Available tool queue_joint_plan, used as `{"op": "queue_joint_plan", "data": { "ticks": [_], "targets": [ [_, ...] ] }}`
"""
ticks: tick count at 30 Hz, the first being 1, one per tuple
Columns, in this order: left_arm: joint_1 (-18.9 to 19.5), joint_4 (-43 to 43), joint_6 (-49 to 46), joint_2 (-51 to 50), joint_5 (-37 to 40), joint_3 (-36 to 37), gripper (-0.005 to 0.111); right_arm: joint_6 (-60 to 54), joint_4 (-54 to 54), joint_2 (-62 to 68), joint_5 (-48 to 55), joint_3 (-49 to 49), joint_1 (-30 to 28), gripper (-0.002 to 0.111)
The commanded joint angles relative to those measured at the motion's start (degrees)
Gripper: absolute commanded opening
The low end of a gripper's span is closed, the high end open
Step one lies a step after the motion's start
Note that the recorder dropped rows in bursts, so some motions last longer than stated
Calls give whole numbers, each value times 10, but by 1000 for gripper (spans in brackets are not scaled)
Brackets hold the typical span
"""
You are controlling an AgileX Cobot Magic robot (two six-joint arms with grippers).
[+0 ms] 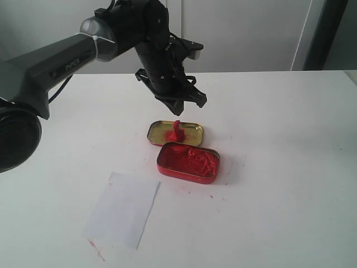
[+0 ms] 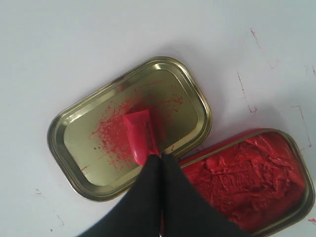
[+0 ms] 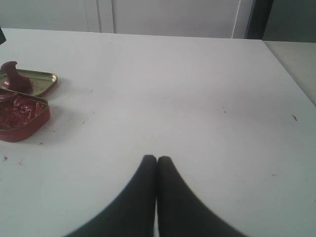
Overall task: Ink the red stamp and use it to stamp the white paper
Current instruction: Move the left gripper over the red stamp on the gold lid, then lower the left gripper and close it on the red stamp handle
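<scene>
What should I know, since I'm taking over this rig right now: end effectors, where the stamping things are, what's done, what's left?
Left end effector: shut, empty, above the red stamp, not gripping it.
Right end effector: shut, empty, well above the table, away from the tins.
The red stamp stands on its base in the gold lid, with the open tin of red paste beside it. The white paper lies apart, with no imprint visible.
Done: nothing shows on the paper.
Left: grasp the stamp, ink it, stamp the paper.

A red-smeared gold tin lid [image 1: 193, 133] lies just beside a red tin of lumpy paste [image 1: 167, 167] on a white table [image 1: 279, 139].
</scene>
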State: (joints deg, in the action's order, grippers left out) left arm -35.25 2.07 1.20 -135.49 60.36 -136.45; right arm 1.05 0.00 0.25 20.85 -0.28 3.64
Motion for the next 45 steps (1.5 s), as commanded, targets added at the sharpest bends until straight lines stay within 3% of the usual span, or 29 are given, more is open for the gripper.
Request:
{"op": "queue_joint_plan", "data": {
  "ticks": [1,19,23,26,28,45],
  "targets": [
    [-2,15,23,1,1,-3,0,2,-5,-3,-8,3,-3,0],
    [-2,-45,59,-30,-64,-3,0,13,-5,-3,-8,3,-3,0],
    [-2,-45,59,-31,-64,-3,12,13,-5,-3,-8,3,-3,0],
    [-2,-45,59,-32,-64,-3,36,13,-5,-3,-8,3,-3,0],
    [-2,-45,59,-32,-64,-3,44,13,-5,-3,-8,3,-3,0],
    [-2,-41,59,-78,-47,-2,44,13,-5,-3,-8,3,-3,0]
  ]
}}
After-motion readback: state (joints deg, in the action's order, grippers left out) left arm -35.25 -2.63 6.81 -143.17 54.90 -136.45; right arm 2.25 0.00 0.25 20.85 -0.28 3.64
